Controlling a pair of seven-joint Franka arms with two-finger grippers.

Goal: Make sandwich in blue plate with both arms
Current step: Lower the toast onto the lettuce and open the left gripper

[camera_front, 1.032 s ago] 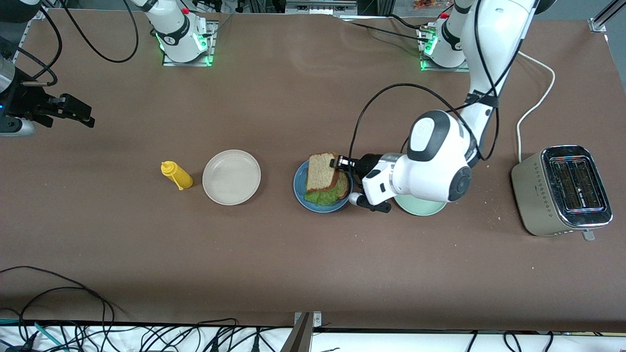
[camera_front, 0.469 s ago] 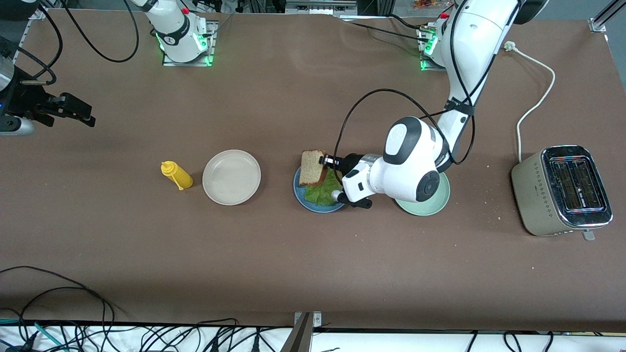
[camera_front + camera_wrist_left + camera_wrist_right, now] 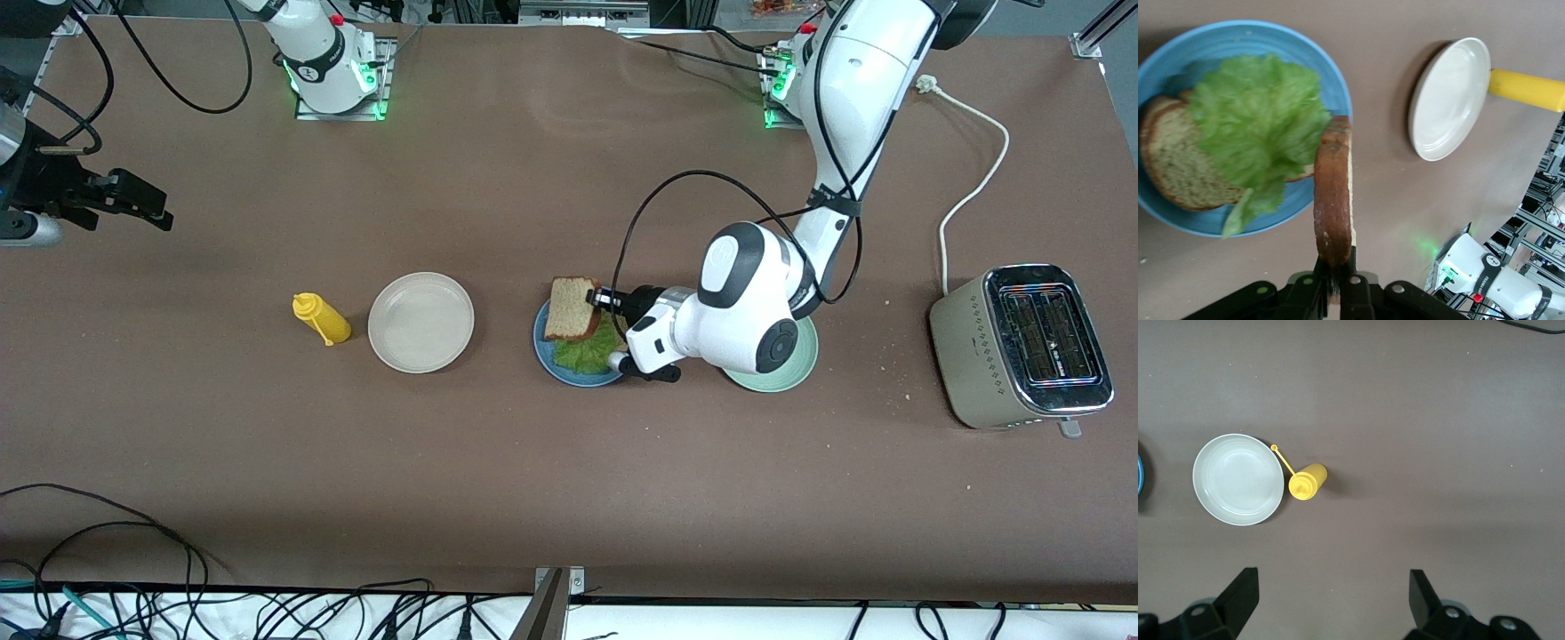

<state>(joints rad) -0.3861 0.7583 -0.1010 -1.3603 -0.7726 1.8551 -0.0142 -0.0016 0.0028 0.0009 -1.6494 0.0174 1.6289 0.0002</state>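
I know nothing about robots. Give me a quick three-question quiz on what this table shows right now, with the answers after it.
1. True or false: the left gripper is shut on the top bread slice over the blue plate.
2. What covers the bottom bread slice on that plate? A) cheese B) lettuce leaf C) nothing
3. Fill in: the yellow bottle lies beside the ____ plate.

Key: 1 true; 2 B; 3 beige. The right gripper waits open over bare table at the right arm's end.
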